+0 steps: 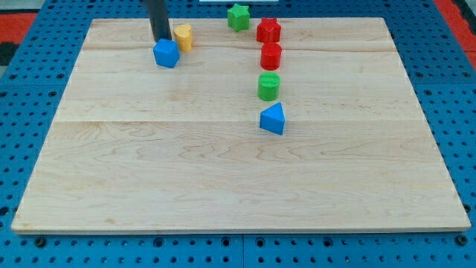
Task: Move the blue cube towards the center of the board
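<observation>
so i'd call this the very start of the push. the blue cube (166, 53) sits in the far left part of the board (223, 164), with a yellow block (184, 36) just beside it on its far right. my tip (161, 39) is right behind the cube on its far side, looks like it's touching the cube's back edge, though the rod hides the contact so i can't swear to it. there's no claw on this thing, just a rod, so nothing opens or grabs, it only nudges. next move probably needs a shove toward the near right, to the bare middle left of the green cylinder (268, 86) and blue triangular block (273, 119), without dragging the yellow one along.
</observation>
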You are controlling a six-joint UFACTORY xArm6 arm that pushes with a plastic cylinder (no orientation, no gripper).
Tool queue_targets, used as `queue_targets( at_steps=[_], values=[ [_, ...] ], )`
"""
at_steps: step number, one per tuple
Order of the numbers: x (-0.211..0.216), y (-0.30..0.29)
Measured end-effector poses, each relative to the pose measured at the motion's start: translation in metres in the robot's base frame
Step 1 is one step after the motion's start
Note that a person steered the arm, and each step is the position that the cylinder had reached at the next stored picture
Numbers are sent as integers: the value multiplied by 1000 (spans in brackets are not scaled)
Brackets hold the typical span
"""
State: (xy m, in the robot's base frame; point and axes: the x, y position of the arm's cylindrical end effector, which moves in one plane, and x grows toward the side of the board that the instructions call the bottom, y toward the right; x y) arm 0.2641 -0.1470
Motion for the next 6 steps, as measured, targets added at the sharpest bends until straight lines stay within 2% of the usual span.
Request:
queue_targets(
  at_steps=[2, 3, 5, 6],
  values=[
    [55, 5],
    [68, 20],
    [66, 74],
    [90, 95]
  ],
)
